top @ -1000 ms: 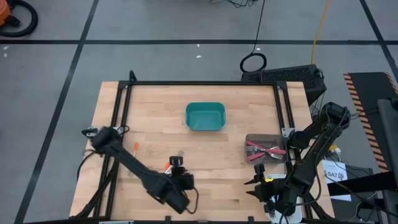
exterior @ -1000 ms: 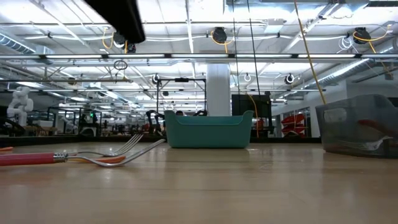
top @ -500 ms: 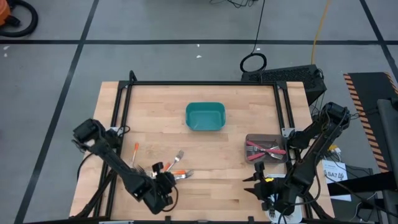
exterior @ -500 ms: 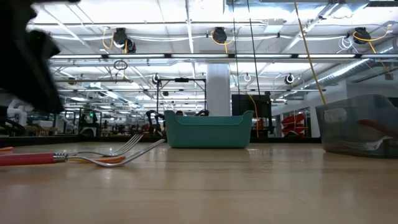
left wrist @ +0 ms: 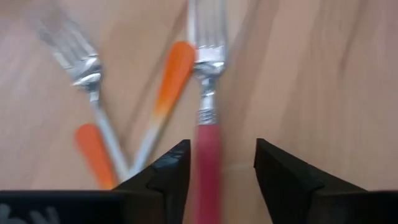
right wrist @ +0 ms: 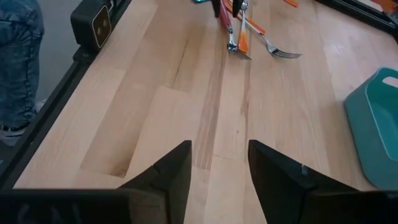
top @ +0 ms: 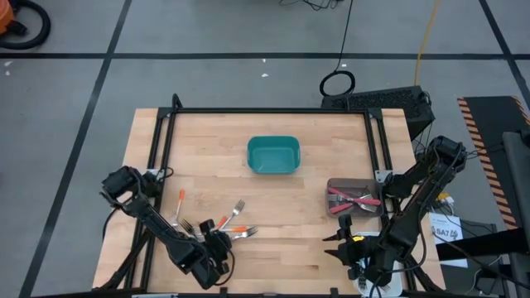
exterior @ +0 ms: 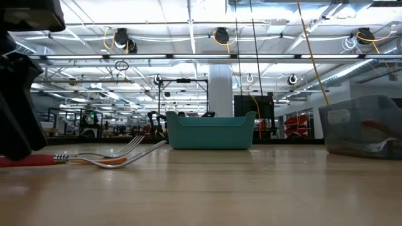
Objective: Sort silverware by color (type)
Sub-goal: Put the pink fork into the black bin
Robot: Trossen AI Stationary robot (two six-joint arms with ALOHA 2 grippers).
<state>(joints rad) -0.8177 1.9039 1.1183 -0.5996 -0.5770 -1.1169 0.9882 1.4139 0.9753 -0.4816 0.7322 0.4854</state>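
Several forks (top: 236,225) lie flat in a loose cluster on the wooden table (top: 323,132), near its front left. In the left wrist view I see a red-handled fork (left wrist: 208,124) and two orange-handled forks (left wrist: 171,81) (left wrist: 93,146). My left gripper (left wrist: 217,158) is low over them, open, one finger on either side of the red handle; whether it touches, I cannot tell. The low view shows it as a dark shape (exterior: 16,94) above the red handle (exterior: 28,161). My right gripper (right wrist: 214,165) waits open at the front right with nothing between its fingers.
A teal bin (top: 273,155) stands at the table's middle, toward the far edge. A grey bin (top: 354,199) holding red-handled forks sits at the right, close to my right arm. Another orange-handled fork (top: 180,203) lies left of the cluster. Bare wood lies between the bins and the cluster.
My left gripper has come down from well above the table and shifted toward the left edge, rolling as it went. It now sits just over the fork cluster, astride the red handle. The forks have not moved.
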